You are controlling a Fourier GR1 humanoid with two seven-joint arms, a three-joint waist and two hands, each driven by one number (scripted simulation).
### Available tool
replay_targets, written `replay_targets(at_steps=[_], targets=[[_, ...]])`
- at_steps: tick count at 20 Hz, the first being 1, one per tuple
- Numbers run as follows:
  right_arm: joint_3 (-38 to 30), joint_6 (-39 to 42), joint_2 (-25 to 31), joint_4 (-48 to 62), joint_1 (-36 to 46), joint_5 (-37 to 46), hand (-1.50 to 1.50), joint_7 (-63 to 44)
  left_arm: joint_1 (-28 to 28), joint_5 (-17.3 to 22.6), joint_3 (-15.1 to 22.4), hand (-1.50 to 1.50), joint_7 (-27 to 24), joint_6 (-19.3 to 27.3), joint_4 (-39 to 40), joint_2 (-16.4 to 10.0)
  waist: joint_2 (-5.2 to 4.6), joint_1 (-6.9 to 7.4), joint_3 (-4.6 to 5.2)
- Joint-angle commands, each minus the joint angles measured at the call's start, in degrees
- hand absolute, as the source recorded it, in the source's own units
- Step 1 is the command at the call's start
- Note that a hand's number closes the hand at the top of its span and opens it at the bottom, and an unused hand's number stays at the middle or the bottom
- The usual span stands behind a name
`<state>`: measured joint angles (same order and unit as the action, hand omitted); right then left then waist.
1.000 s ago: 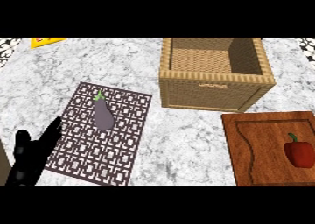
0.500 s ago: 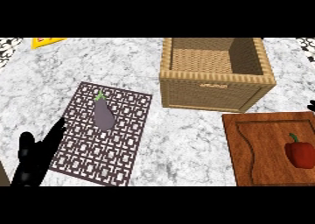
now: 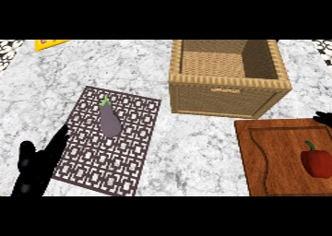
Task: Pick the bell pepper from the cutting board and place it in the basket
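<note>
The bell pepper [image 3: 317, 161] lies on the cutting board [image 3: 272, 161], toward its right side. The basket [image 3: 227, 96] stands just beyond the board. Well left of the board, the left hand [image 3: 31, 173] rests released, fingers straight and pointing up. Only a tip of the right hand [image 3: 327, 119] shows at the board's far right corner; I cannot tell its state.

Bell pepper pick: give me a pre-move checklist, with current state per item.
1. Bell pepper lies on the cutting board with nothing covering it: ok.
2. Basket is upright with its top open, just beyond the board: ok.
3. Right hand at the pepper: not ok. Only a bit of it shows at the view's right edge, apart from the pepper.
4. Right hand ready to grasp: cannot tell.
5. Left hand is open at lower left by the mat, away from board and basket: ok.
6. Eggplant lies on the mat, off the board-to-basket path: ok.
</note>
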<state>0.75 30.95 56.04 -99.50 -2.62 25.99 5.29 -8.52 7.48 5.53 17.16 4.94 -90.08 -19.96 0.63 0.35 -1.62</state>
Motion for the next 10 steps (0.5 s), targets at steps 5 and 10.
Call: replay_targets(at_steps=[5,10], targets=[[3.0,-3.8,-4.9,2.2,-0.1,5.0,-1.5,1.7,-2.8,-0.6,1.1,0.0,-2.3,0.5,5.2,4.1,-0.67,-0.21,1.62],[5.5,-4.6,-7.3,3.8,2.6,8.0,-1.5,0.7,0.5,-1.1,1.5,0.0,-1.1,0.9,7.5,5.8,-0.8,-0.5,1.67]])
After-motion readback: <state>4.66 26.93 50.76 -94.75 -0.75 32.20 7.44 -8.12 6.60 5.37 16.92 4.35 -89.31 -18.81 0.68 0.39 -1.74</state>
